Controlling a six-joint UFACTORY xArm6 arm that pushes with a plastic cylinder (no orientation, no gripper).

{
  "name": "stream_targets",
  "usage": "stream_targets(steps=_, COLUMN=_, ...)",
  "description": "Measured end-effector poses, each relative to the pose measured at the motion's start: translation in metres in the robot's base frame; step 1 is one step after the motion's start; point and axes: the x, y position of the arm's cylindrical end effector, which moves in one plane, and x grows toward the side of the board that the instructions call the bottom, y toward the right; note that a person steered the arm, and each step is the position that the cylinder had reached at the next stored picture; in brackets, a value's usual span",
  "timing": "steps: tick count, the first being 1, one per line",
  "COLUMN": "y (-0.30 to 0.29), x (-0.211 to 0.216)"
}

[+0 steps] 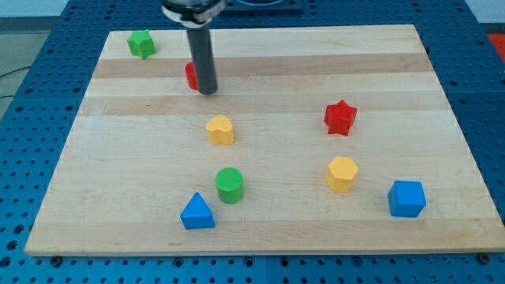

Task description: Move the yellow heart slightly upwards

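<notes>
The yellow heart point(221, 130) lies left of the board's middle. My tip point(207, 91) is above it in the view, a short gap away, not touching it. The rod comes down from the view's top. A red block point(191, 76) sits right behind the rod on its left side and is mostly hidden, so its shape cannot be made out.
A green star point(142, 43) is at the top left. A red star point(340, 117) is at the right. A yellow hexagon point(342, 173), a blue cube point(406, 198), a green cylinder point(230, 185) and a blue triangle point(197, 212) lie along the bottom of the wooden board point(394, 71).
</notes>
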Motion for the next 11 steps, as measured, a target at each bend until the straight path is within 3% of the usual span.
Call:
stream_targets(steps=1, y=-0.004, x=-0.021)
stream_targets(steps=2, y=0.085, x=0.009)
stream_targets(steps=3, y=0.151, x=0.076)
stream_targets(steps=4, y=0.112, x=0.151)
stream_targets(steps=5, y=0.022, x=0.151)
stream_targets(steps=6, y=0.040, x=0.105)
stream_targets(steps=9, y=0.061, x=0.087)
stream_targets(steps=10, y=0.049, x=0.134)
stream_targets(steps=11, y=0.133, x=0.152)
